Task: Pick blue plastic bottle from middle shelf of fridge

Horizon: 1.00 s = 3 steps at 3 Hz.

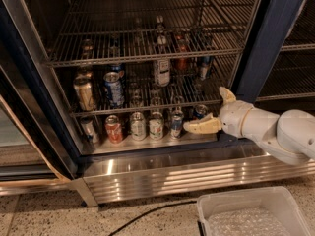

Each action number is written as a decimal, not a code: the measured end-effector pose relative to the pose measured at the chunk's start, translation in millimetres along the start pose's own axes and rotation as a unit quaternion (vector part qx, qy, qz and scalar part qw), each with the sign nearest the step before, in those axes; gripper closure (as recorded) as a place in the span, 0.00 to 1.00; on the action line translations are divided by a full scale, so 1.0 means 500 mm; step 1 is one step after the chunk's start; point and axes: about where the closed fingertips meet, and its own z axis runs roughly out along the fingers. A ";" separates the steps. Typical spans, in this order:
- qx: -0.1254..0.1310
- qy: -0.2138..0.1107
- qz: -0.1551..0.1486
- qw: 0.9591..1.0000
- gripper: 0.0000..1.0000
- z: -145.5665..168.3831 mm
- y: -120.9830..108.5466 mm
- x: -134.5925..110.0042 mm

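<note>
The blue plastic bottle [161,72], slim with a round white cap and a whitish label, stands upright at the middle of the middle shelf [216,100], a grey wire rack inside the fridge [268,38]. My gripper [204,108] is open and empty. One finger points left over the bottom-level cans and the other points up at the middle shelf's right front edge. The gripper is below and to the right of the bottle and well apart from it.
A reddish-brown bottle [181,59] and a blue can [204,66] stand right of the bottle, and a blue can [114,88] and a gold can [84,93] stand left. Several cans [138,126] line the bottom floor. A white bin [246,211] and a black cable [147,214] are on the floor.
</note>
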 end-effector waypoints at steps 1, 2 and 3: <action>0.048 -0.070 -0.024 0.996 0.00 0.014 -0.034 -0.049; 0.033 -0.094 -0.034 0.994 0.00 0.040 0.001 -0.102; 0.033 -0.094 -0.034 0.994 0.00 0.040 0.001 -0.102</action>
